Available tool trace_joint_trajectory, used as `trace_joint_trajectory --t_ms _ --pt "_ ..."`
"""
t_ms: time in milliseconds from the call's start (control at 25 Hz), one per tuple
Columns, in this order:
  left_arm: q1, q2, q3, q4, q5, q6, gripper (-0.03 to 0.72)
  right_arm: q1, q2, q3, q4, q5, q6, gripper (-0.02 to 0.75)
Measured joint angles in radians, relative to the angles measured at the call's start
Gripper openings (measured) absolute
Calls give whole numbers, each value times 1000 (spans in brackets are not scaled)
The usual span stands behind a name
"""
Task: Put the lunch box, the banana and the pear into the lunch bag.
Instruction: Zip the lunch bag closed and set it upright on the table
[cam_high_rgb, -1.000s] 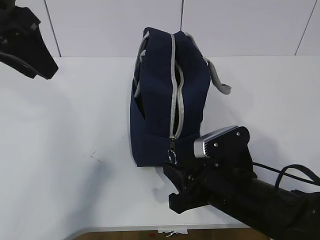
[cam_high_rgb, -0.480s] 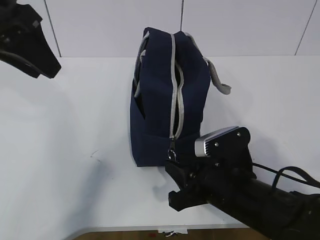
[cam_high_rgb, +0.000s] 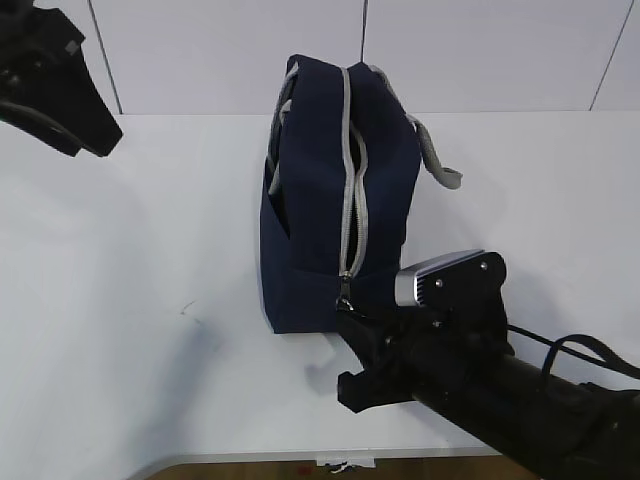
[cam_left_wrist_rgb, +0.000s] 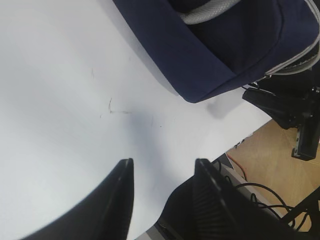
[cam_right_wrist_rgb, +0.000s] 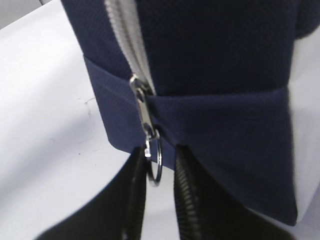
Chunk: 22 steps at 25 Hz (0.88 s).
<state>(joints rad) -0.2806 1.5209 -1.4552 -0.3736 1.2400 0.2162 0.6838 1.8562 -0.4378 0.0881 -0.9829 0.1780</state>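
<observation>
Where the lunch bag (cam_right_wrist_rgb: 200, 85) ends, ring pull (cam_right_wrist_rgb: 155, 157) between right end effector (cam_right_wrist_rgb: 159, 172) fingers.

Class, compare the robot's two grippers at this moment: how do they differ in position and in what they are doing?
The right gripper sits at the lunch bag's near end with the zipper's ring pull between its fingers; the left gripper hangs over bare table, with nothing between its fingers. The right gripper's gap is narrow; the left gripper's is wide. Both are black.
</observation>
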Motion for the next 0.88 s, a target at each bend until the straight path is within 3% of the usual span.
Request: trace_joint_trajectory --t_ms 240,560,880 --pt "0 0 0 -2 0 -8 293 0 0 0 -22 -2 22 -3" --pt "0 -2 0 -2 0 -14 279 0 -9 0 -88 0 67 -8" --pt "0 -4 0 -6 0 -14 277 0 -117 0 -88 108 85 -8"
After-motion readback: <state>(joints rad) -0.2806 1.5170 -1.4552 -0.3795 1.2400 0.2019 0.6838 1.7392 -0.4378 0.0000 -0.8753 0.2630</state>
